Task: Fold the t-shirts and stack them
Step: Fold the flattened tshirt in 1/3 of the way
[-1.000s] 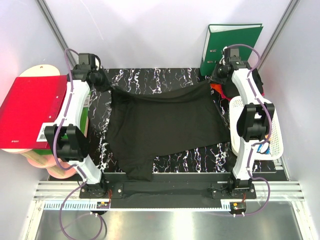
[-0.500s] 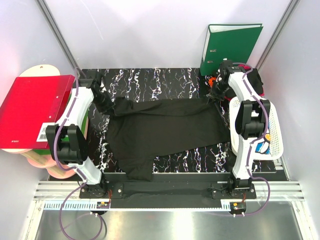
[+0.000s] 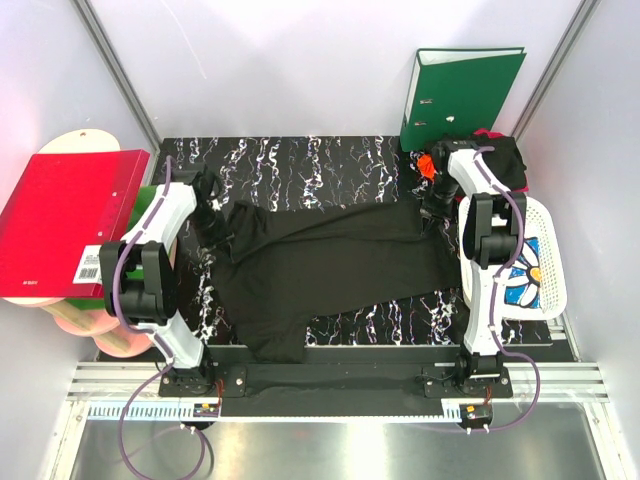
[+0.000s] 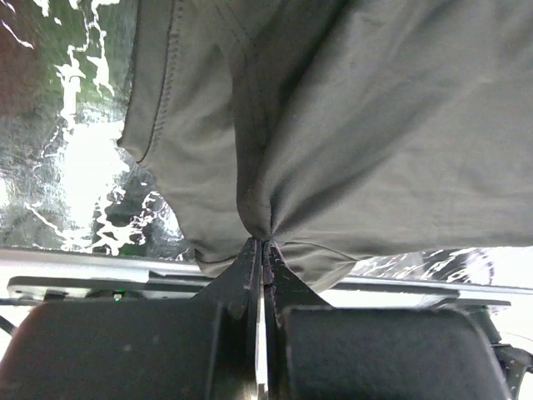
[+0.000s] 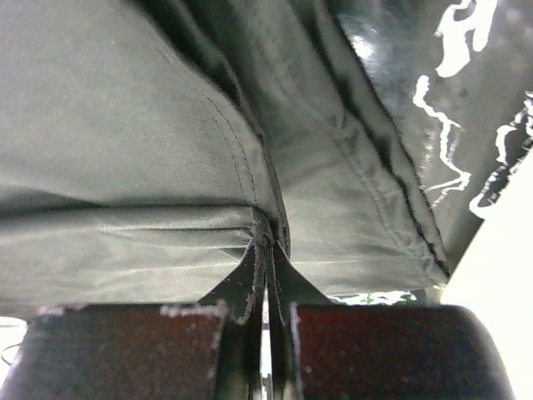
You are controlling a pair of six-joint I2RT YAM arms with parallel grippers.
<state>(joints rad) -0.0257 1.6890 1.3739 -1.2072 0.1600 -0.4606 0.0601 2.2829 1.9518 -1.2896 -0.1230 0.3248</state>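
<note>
A plain black t-shirt [image 3: 330, 265] lies spread across the black marbled table [image 3: 300, 165]. My left gripper [image 3: 222, 222] is shut on its far left corner; in the left wrist view the cloth [image 4: 350, 125] bunches into the closed fingertips [image 4: 261, 243]. My right gripper [image 3: 432, 205] is shut on its far right corner; in the right wrist view the hem [image 5: 166, 208] is pinched between the tips [image 5: 268, 242]. The far edge of the shirt is folded toward the front. More dark shirts with an orange-red one [image 3: 427, 165] lie at the back right.
A green ring binder [image 3: 460, 95] stands at the back right. A white lattice basket [image 3: 535, 265] sits at the right edge. A red binder [image 3: 65, 220] lies on a stack at the left. The table's front rail [image 3: 330, 355] runs below the shirt.
Both grippers have come toward the front with the shirt's far corners, pulling the far edge over the body. The shirt's visible area is shorter front to back.
</note>
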